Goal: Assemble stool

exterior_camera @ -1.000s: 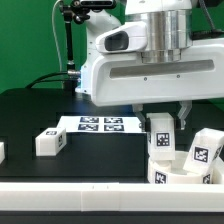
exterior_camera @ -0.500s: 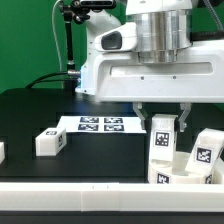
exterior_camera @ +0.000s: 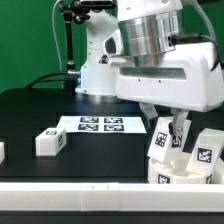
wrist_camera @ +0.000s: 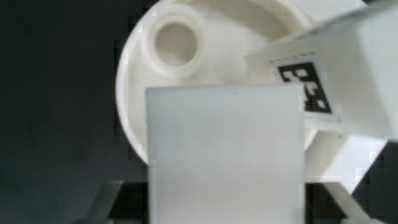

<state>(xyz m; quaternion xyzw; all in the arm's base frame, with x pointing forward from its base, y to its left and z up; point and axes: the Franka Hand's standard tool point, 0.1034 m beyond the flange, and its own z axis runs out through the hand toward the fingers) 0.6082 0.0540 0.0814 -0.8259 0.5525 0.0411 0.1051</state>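
The Panda arm's claw (exterior_camera: 166, 124), its jaws drawn in tight on a white stool leg (exterior_camera: 161, 138), holds the block down onto the round seat (exterior_camera: 172, 172) at the exterior view's right of the black counter (exterior_camera: 30, 115). A second leg (exterior_camera: 205, 152) stands in the seat just beside it. A spare leg (exterior_camera: 50, 142) lies well apart, near the marker board (exterior_camera: 100, 124). In the wrist view the held leg fills the foreground, with the seat's round hole (wrist_camera: 178, 45) beyond. The step looks like seating the leg in its socket. Doing it well likely means a firm grip, the leg brought square to the seat rather than canted, steady downward pressure through any twist, and clearance from the neighbouring leg. A second ago the leg stood upright with its tag squarely facing the exterior camera. Now it leans, the wrist has turned, and the arm's white housing has swung toward the exterior view's right.
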